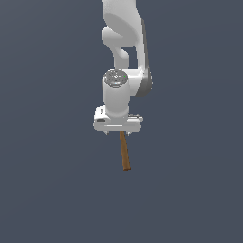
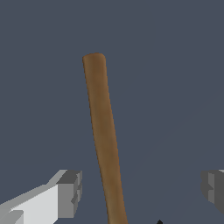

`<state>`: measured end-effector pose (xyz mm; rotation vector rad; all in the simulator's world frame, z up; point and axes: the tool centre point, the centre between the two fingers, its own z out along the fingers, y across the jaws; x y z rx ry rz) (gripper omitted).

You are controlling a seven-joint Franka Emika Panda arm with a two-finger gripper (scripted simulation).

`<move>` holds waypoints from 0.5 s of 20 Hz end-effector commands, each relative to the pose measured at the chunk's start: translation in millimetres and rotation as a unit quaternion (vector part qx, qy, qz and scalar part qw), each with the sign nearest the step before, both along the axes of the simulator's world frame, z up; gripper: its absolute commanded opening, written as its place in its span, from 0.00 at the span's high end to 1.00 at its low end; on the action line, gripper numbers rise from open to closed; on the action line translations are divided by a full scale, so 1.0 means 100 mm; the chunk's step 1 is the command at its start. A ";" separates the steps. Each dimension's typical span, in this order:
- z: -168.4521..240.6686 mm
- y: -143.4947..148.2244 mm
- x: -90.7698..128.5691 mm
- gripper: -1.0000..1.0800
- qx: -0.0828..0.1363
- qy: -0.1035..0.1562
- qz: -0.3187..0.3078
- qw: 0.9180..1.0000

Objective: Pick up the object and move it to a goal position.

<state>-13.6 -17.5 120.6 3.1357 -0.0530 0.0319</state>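
- White Panda arm [image 1: 124, 42] came down from top of exterior view, wrist vertical, gripper [image 1: 117, 134] pointing straight down.
- Gripper body sat wide & level, approx. centre of frame.
- Wrist view: grey fingertips [image 2: 70, 192] stood wide apart, one at each side edge, w/ nothing touching either pad.
- Jaws spread; no contact seen.

No legible text, labels or numbers anywhere — plain renders (both views alike).
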 end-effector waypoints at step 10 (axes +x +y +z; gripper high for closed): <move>-0.53 0.03 -0.31 0.04 0.003 0.010 0.001 1.000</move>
